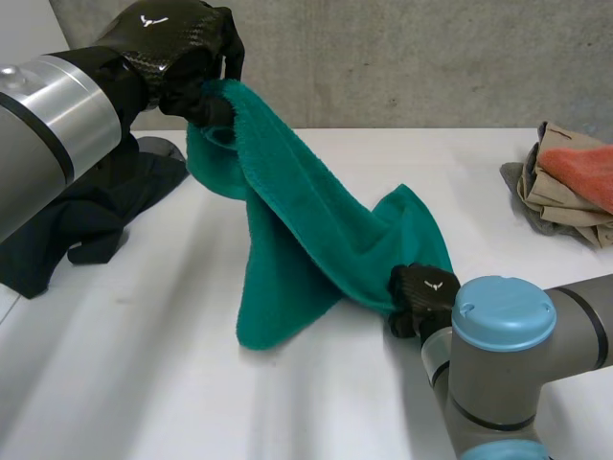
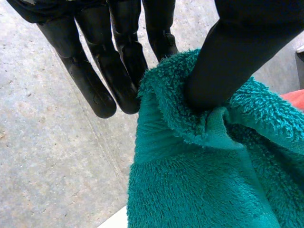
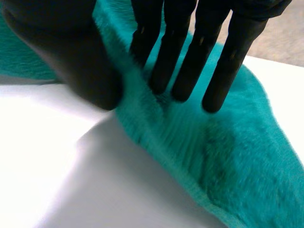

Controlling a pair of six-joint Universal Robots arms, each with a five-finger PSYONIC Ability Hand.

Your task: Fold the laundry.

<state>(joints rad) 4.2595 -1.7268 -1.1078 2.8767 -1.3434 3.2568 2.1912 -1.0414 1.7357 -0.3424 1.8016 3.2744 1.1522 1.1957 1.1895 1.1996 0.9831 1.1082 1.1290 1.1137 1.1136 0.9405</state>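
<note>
A teal towel (image 1: 306,249) sags onto the white table (image 1: 144,364) between the left hand (image 1: 177,53), clamped on a raised corner, and the right hand (image 1: 426,287), pinching its low edge; drawing them apart evenly should flatten it.

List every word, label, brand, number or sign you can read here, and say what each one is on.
No words or numbers can be read anywhere.
A white emblem, without letters: on the back of the left hand.
A second white emblem, same shape: on the back of the right hand.
</note>
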